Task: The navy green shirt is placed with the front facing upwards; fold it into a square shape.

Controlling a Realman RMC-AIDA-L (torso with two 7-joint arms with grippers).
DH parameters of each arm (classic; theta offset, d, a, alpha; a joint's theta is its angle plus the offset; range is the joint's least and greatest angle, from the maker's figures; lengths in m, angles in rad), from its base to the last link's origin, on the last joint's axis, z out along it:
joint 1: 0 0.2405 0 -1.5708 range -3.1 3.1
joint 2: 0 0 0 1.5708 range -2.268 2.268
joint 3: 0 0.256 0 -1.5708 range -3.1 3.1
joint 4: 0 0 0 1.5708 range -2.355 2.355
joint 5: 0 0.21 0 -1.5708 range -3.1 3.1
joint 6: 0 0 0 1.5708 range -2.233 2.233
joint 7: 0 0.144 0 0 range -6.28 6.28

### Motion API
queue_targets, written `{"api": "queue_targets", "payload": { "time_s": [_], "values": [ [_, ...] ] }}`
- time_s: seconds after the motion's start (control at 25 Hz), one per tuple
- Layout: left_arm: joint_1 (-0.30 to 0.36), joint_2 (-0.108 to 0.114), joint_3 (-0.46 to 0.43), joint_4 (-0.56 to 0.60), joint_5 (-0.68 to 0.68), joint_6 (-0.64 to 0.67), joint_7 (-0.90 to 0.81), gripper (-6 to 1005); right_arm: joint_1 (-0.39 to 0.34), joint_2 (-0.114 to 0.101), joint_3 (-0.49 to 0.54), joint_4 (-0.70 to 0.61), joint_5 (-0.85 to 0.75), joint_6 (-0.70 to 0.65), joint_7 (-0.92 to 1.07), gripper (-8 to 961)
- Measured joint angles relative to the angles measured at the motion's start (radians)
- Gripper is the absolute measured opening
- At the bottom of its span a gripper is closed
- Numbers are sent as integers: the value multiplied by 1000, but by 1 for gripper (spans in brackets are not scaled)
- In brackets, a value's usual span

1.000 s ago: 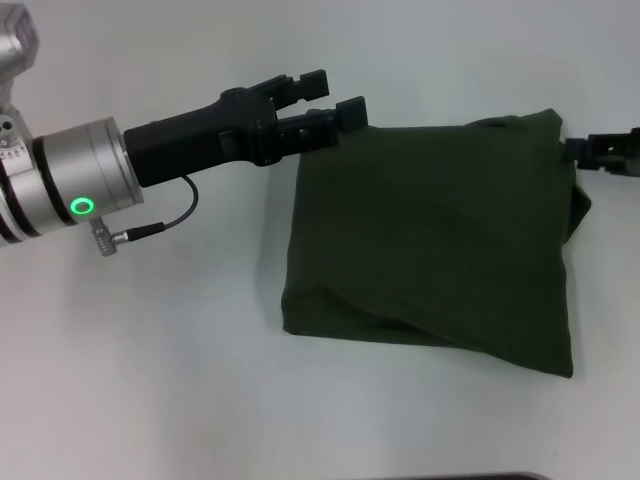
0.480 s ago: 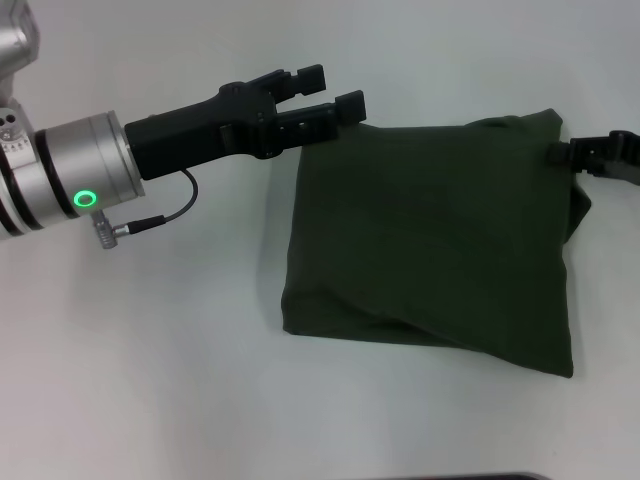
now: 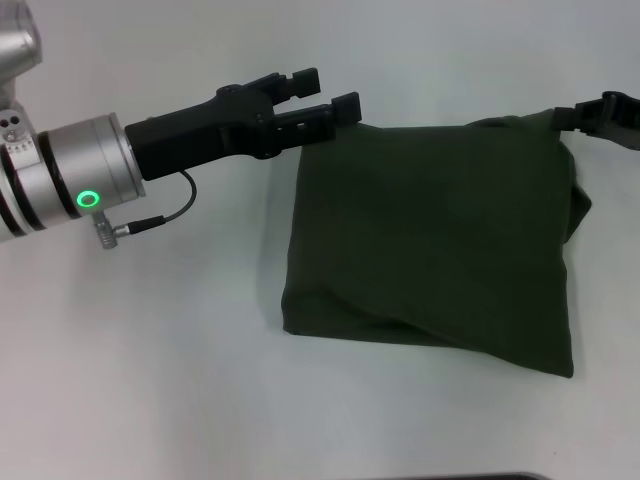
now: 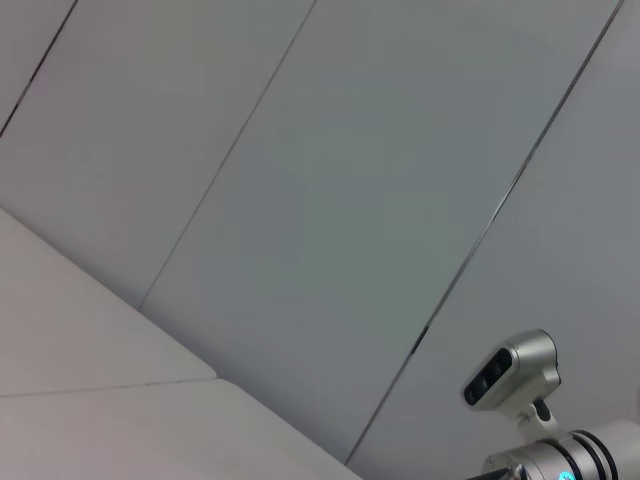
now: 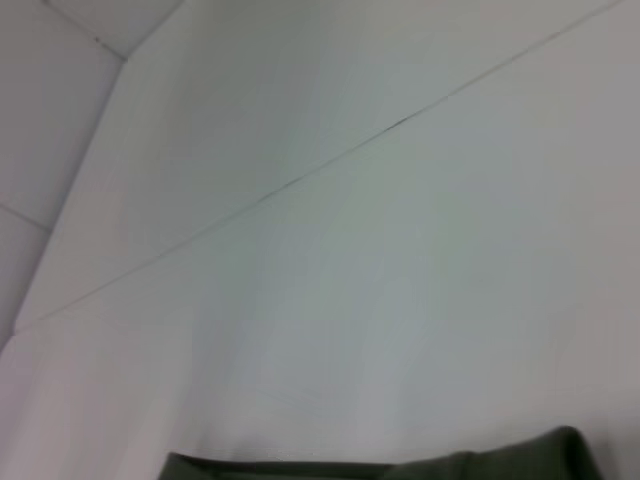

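1. Far left: left gripper parked just off the far-left corner of the navy green shirt, fingers a little apart, holding nothing
2. Middle: shirt flat on the white table, already a rough square, slightly longer left to right
3. Far right: right gripper by the far-right corner, can't tell its fingers; roughly as near as the left

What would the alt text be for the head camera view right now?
A dark green shirt, folded into a rough square, lies on a white table. The left pincer, open, hovers at its far left corner; the right pincer is at its far right corner.
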State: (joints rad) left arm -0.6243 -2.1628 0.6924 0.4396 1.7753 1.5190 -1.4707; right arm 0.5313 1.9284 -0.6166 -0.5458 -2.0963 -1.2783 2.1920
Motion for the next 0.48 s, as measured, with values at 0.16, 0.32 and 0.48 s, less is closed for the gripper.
{"api": "queue_targets", "payload": {
  "time_s": [0.16,0.32,0.48],
  "values": [
    [-3,0,4,4,7,1,-8,936,-5,17,16,-24,0,-27,-5,23],
    [-3,8,13,6,8,6,-23,935,-28,23,32,-45,1,-40,-13,75],
    [2,15,16,8,17,11,-43,940,-43,19,35,-45,-1,-72,-35,228]
  ]
}}
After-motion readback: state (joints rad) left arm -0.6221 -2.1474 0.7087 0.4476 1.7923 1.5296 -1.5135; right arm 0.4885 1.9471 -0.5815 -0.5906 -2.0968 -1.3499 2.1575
